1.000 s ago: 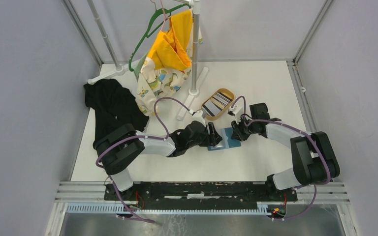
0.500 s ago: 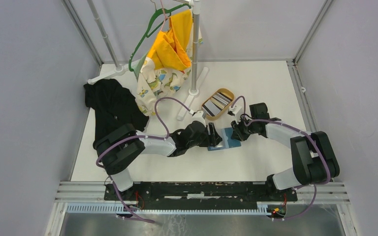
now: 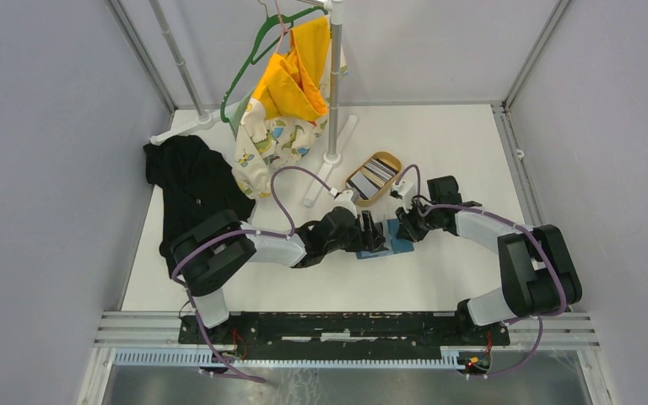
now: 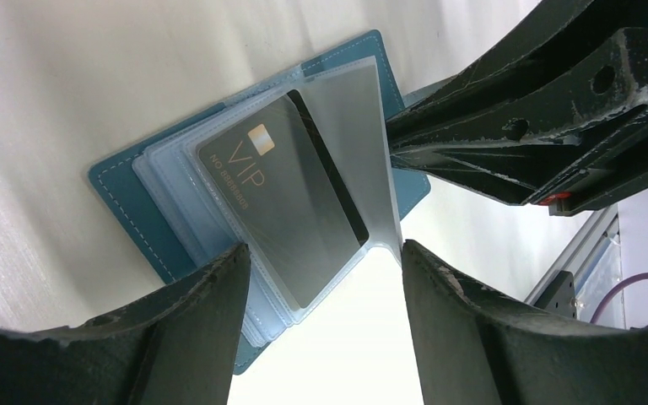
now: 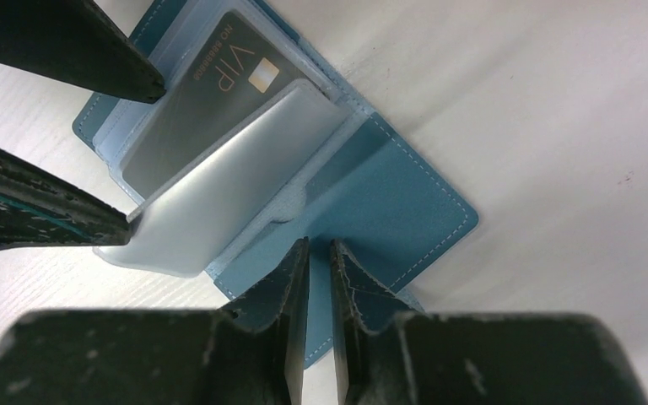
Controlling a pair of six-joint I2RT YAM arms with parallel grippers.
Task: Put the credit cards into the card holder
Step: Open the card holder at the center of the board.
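— Where is the card holder (image 3: 400,245)?
— Lying open on the surface (image 3: 439,143), with a grey VIP card (image 4: 291,202) under one of its clear sleeves (image 4: 363,143).
— And the left end effector (image 4: 322,253)?
— Over the holder, fingers apart, one on each side of that card, gripping nothing.
— The right end effector (image 5: 319,246)?
— Fingers almost together, resting on the middle of the holder's teal cover.
— The other credit cards (image 3: 372,175)?
— In the wooden tray (image 3: 394,160), just beyond the holder.
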